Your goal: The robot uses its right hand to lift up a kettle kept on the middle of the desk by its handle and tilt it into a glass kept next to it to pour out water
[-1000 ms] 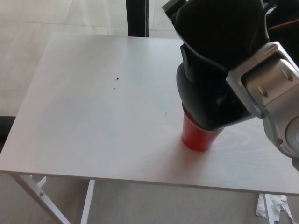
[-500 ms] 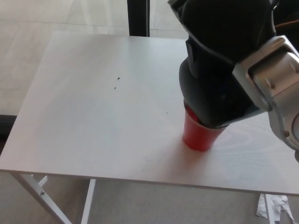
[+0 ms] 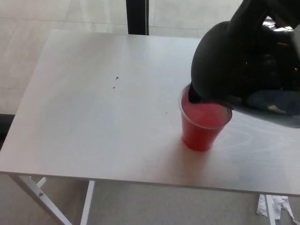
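Closest to the camera, below the tabletop's (image 3: 93, 140) front edge, a white leg frame (image 3: 42, 197) shows at the bottom left, and a scrap of crumpled white paper (image 3: 276, 208) lies on the floor at the bottom right.

On the white tabletop, near its front right part, stands a red cup (image 3: 203, 126). It is upright and its open top shows (the inside looks pale pink-red).

Just above the cup hangs the black kettle (image 3: 243, 65). It is tilted, and its low dark tip sits at the cup's back left rim. Whether any water is coming out cannot be seen. The kettle covers the back edge of the cup and fills the top right corner.

The right robot hand cannot be made out clearly behind the kettle's dark body, so it cannot be told whether it is wide or closed. The left one does not show.

Further back, a few tiny dark specks (image 3: 115, 82) lie on the tabletop's bare middle. Past the far edge stands a black post (image 3: 137, 16).
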